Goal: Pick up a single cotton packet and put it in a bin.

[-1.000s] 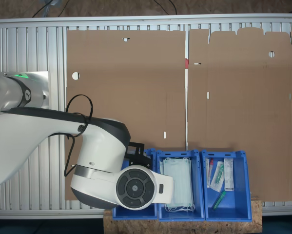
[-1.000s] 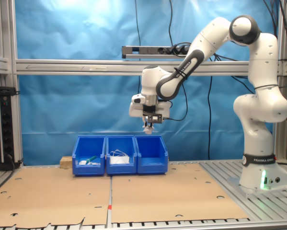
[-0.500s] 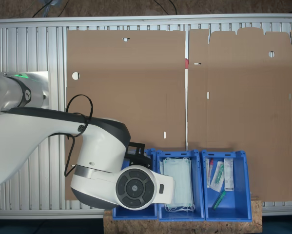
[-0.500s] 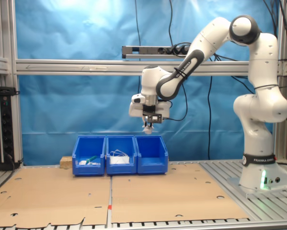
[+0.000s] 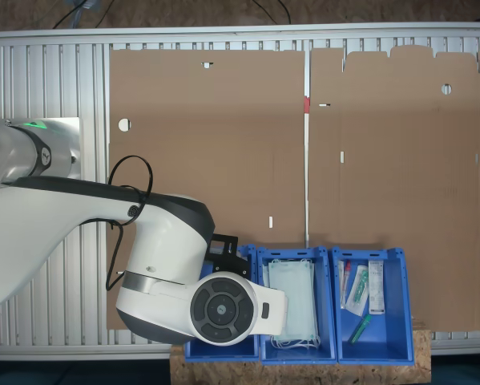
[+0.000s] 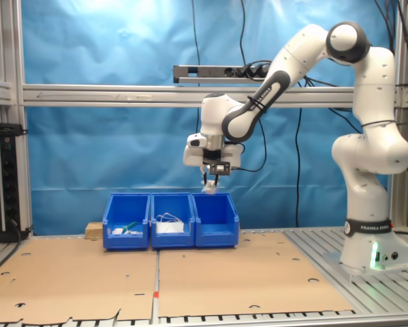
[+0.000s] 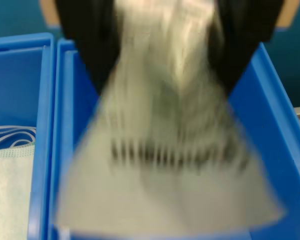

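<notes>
One small flat white cotton packet with black print [image 7: 170, 165] falls blurred below the claw [image 7: 165, 55], whose black fingers have opened. Directly beneath lies the blue plastic open-top bin [image 7: 270, 125], near the second exterior view's centre [image 6: 216, 219], so release means straight down.

In the second exterior view the cotton packet [image 6: 210, 190] now is a little lower under the jaws than before; in the wrist view it is blurred. The arm has not shifted.

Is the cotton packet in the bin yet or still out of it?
Out. In the second exterior view the cotton packet is under the gripper, above the bin; the wrist view shows the fingers open.
</notes>
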`<action>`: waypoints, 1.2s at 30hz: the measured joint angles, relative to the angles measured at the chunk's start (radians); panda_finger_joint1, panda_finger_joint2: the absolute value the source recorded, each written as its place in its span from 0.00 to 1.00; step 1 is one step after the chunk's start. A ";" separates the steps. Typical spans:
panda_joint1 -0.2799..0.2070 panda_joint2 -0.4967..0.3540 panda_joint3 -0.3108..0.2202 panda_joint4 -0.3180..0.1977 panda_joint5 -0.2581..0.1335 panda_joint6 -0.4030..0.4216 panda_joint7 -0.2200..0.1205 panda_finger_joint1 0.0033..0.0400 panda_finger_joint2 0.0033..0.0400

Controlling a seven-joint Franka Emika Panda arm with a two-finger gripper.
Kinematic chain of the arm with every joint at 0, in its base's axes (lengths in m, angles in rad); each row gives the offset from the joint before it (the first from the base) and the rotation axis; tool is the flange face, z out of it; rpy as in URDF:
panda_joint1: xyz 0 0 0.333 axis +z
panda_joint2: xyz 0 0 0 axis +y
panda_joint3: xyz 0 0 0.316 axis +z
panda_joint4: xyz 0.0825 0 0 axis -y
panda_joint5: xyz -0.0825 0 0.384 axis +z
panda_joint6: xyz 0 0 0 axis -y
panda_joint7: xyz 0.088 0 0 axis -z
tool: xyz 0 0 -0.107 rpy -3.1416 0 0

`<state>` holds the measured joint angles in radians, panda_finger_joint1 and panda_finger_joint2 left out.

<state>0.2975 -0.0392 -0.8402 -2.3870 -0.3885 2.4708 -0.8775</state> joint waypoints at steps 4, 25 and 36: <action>0.000 0.000 0.000 0.000 0.000 0.000 0.000 0.32 0.32; 0.000 0.000 0.000 0.000 0.000 0.000 0.000 0.99 0.99; 0.000 0.000 0.000 0.000 0.000 0.000 0.000 1.00 1.00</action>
<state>0.2975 -0.0392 -0.8402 -2.3870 -0.3885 2.4708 -0.8775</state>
